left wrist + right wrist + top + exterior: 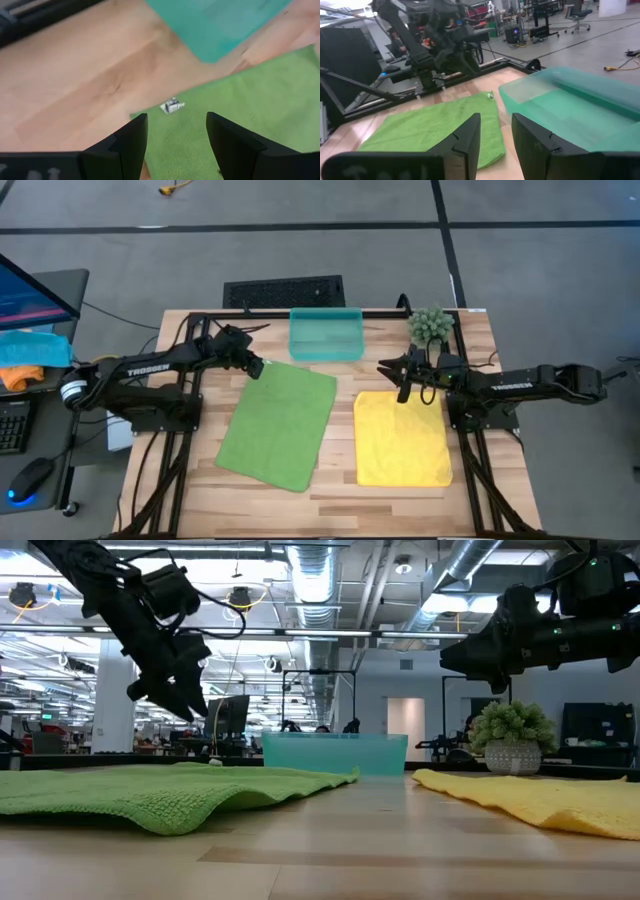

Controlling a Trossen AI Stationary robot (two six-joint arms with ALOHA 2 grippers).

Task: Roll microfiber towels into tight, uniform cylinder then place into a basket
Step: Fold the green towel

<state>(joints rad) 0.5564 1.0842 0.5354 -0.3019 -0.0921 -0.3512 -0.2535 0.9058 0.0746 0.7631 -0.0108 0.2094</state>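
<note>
Green towel (278,424) & yellow towel (402,439) flat, basket (326,335) behind

The basket (220,25) is blurred and cut off in the left wrist view.

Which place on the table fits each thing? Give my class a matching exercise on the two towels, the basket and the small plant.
Things:
1. green towel
2. yellow towel
3. basket
4. potted plant

Places:
A. far edge of the table, at its middle
B. flat under the left pincer, left half of the table
C. far right corner
D. flat under the right pincer, right half of the table

Pairs: 1-B, 2-D, 3-A, 4-C
</note>
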